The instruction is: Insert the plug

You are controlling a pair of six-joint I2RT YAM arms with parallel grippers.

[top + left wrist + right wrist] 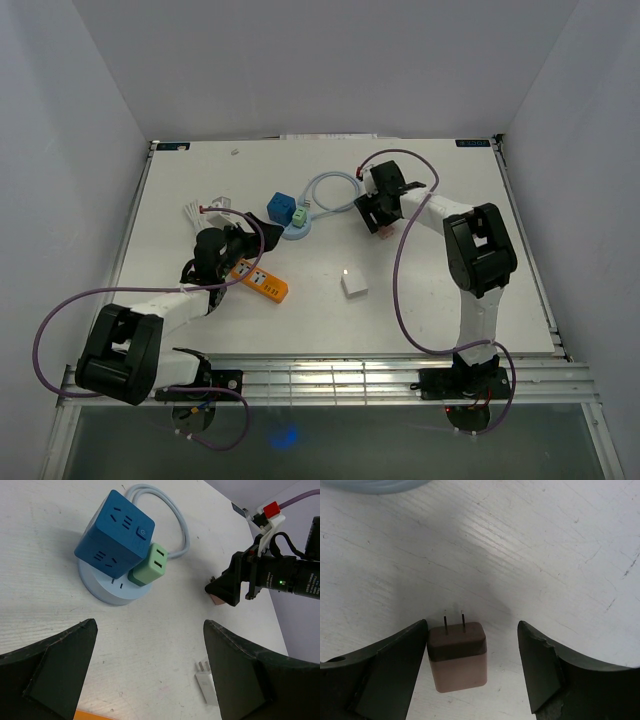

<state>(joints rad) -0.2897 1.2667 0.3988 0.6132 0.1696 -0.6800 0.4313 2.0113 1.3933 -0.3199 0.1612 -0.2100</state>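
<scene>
Nearest the bases, the left gripper [150, 625] hung over the table [450, 300] with its jaws wide apart and empty, facing the blue cube socket [116, 532]. Farther out, the right gripper [471, 626] straddled the pinkish-brown plug [457, 655], which stood upright. Its jaws were open, one finger at the plug's side and the other apart.

Hazard: closing from this offset would likely shove or twist the plug, leaving the prongs skewed for insertion. The green adapter [150, 565] occupied one socket face.

Clearance: bare table separated the plug from the white plug [352, 285]. The cable [177, 525] looped near the right gripper. Table edges were well apart.
</scene>
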